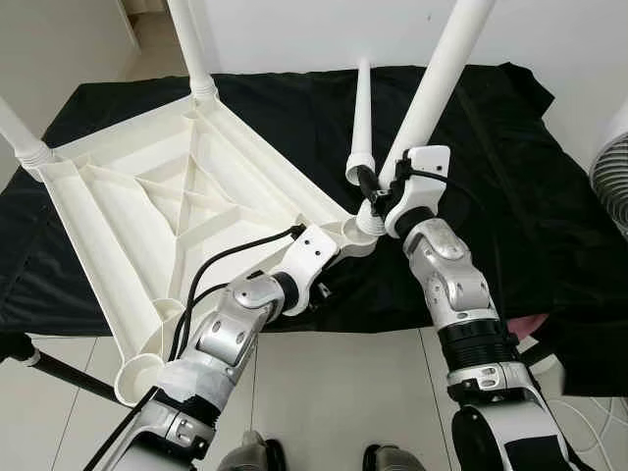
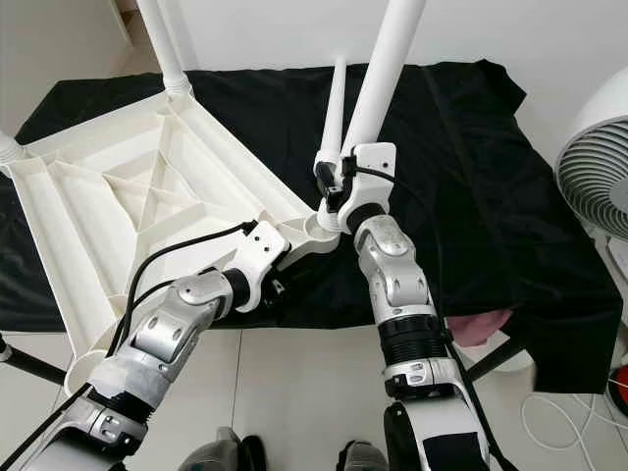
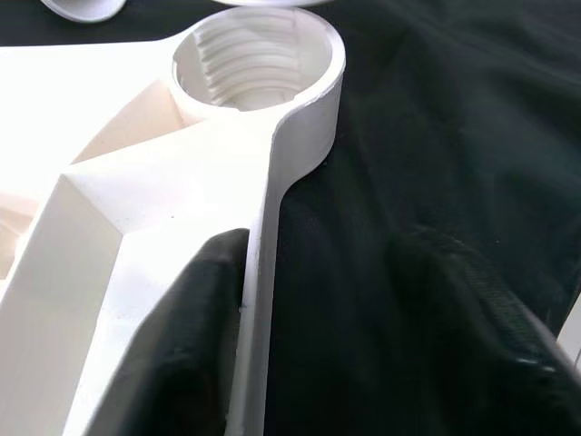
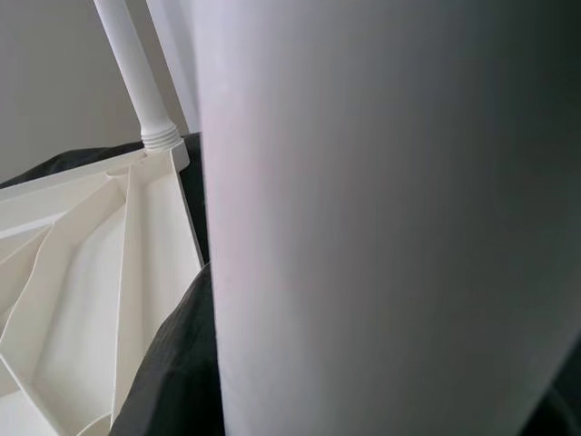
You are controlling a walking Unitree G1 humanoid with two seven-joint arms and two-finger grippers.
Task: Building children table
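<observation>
right gripper (image 1: 378, 186) is clamped on the white table leg (image 1: 440, 74), low on the leg, right above the threaded corner socket (image 1: 359, 228) of the upturned white tabletop (image 1: 167, 206); the leg leans up toward 1 o'clock out of the frame. left gripper (image 3: 318, 336) straddles the tabletop's rim beside that same socket, one black finger (image 3: 195, 336) inside the rim wall and the other outside over the black cloth (image 1: 491, 177), its fingers apart around the wall; whether they actually press it is hard to tell. tabletop lies underside up on the cloth, ribs showing, filling the 9 to 11 o'clock part of the scene. two legs already stand in its far corners, one at 11 o'clock (image 1: 191, 44) and one at 9 o'clock (image 1: 20, 132). a loose leg (image 1: 362, 118) lies on the cloth just beyond the right gripper. a white fan (image 2: 594, 177) stands at 3 o'clock.
</observation>
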